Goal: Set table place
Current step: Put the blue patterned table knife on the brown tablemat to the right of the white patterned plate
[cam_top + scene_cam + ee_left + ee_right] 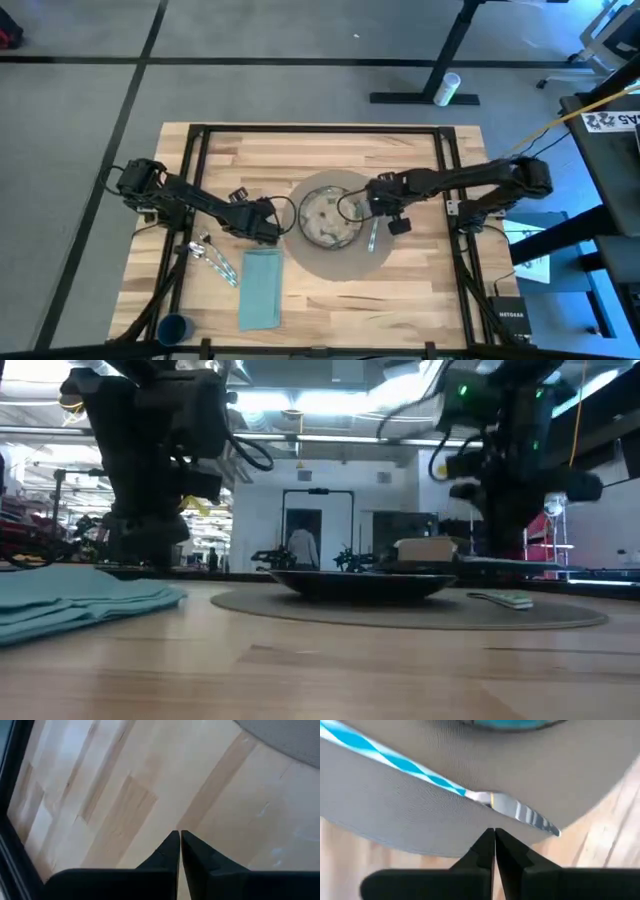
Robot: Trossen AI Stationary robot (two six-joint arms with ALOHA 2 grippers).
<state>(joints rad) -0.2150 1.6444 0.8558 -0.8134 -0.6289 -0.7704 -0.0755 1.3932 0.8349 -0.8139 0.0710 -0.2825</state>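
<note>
Your left end effector (pixel 270 232), fingers together and empty, sits nearest napkin (pixel 261 288) and fork (pixel 214 262); napkin runs lengthwise toward desk's near edge. Right end effector (pixel 494 836), fingers together, hovers over knife (pixel 519 813) on placemat (pixel 376 262).

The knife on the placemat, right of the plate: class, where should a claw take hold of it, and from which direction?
Grip the knife at its handle, coming straight down from above. It lies flat on the placemat beside the plate, its long axis running toward and away from the table's front edge, so the fingers should probably close across its narrow width.
</note>
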